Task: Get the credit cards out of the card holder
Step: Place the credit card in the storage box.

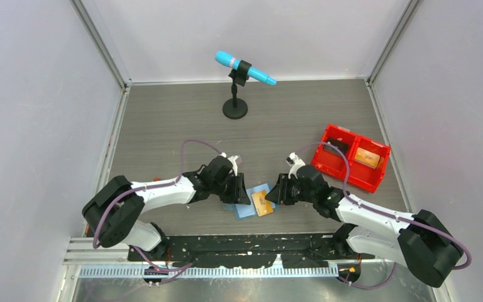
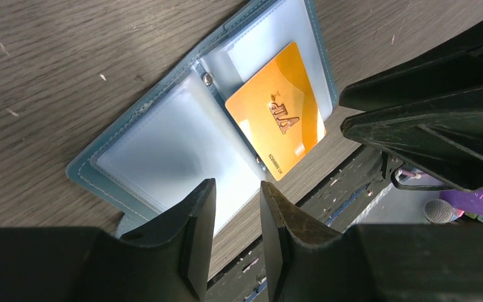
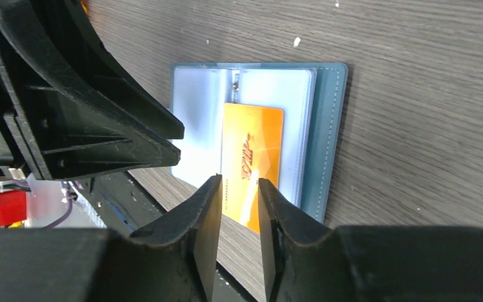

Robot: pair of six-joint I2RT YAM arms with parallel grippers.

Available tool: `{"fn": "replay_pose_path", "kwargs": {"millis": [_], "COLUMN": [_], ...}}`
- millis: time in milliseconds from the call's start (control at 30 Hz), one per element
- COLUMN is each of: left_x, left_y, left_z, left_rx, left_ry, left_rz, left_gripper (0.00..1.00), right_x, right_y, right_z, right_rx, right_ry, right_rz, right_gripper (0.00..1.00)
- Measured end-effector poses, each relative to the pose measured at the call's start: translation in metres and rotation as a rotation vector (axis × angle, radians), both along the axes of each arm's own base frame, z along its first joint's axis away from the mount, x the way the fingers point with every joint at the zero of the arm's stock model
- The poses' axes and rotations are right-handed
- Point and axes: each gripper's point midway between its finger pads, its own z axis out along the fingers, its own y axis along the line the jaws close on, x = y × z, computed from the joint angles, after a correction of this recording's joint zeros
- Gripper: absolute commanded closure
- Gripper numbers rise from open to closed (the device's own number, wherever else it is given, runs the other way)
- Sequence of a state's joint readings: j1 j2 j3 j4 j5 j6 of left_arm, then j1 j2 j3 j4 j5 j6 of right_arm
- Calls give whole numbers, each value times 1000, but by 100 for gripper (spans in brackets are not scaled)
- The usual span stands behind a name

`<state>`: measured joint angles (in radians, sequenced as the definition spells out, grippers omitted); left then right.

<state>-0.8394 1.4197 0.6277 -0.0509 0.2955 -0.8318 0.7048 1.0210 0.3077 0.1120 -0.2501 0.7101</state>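
The orange credit card (image 3: 251,157), jutting from the teal card holder (image 3: 327,126) lying open on the table (image 1: 163,126), is being framed by the slightly parted, empty right fingers (image 3: 198,214), and its pull is best steadied by the narrowly open left fingers (image 2: 195,214), now hovering over the other page.

Embossed "VIP" on the orange-gold credit card (image 2: 275,110), small edge print illegible

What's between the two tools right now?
The open teal card holder, an orange credit card poking out of it, lies between the left tool and right tool, in the top view.
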Motion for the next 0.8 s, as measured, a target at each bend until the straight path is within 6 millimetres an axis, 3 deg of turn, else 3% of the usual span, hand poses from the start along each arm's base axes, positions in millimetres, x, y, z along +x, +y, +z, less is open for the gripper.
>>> {"fn": "replay_pose_path", "kwargs": {"millis": [367,800], "left_x": [7,12], "left_y": [-13,-22], "left_z": [-8,-17], "left_rx": [-22,-36], "left_ry": [5,24], "left_rz": [-9,-5], "left_gripper": [72,77], "right_x": [-4,-2], "right_y": [-4,1], "right_z": [-24,-32], "right_rx": [-75,-78], "right_ry": [40,46], "right_rz": [35,57], "right_gripper": [62,61]}}
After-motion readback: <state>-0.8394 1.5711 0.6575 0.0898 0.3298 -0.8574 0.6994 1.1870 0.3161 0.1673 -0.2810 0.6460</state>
